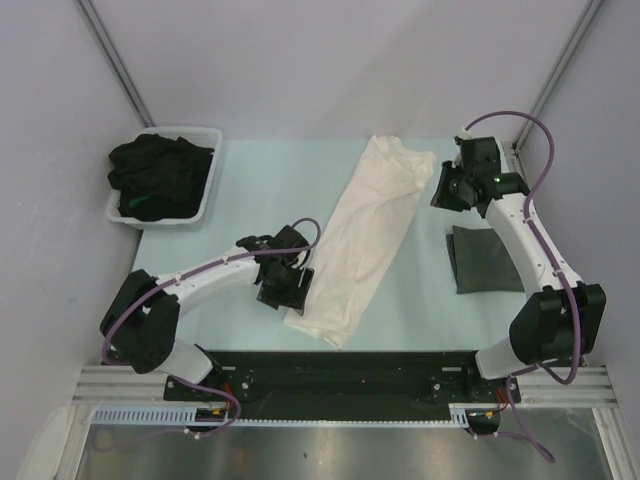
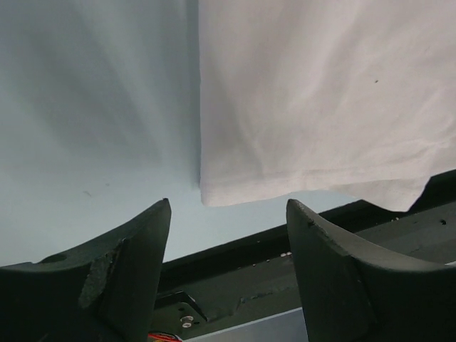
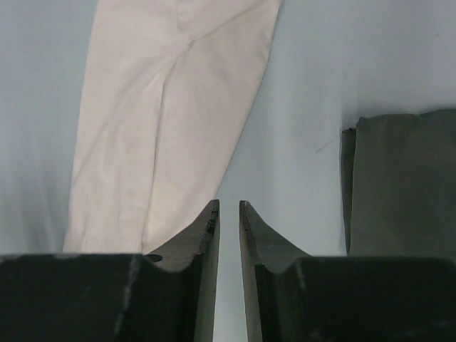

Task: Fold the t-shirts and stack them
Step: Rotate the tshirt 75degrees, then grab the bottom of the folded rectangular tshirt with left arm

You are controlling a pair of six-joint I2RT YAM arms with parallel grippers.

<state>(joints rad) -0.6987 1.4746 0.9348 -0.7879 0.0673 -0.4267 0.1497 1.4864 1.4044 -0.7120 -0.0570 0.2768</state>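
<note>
A pale mint table point(image 1: 270, 190) stands enclosed by plain white walls point(image 1: 330, 60) with grey corner posts point(image 1: 113, 57).

The right arm point(image 1: 530, 235) covers part of the dark grey t-shirt point(image 1: 478, 262).

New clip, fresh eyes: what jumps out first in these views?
The cream-white t-shirt, folded into a long strip, lies slanted across the middle of the table, with the left gripper open just off its near left corner. To its right lies a folded dark grey t-shirt; the right gripper hangs empty, jaws a narrow gap apart. A white tub heaped with black t-shirts stands far left.
</note>
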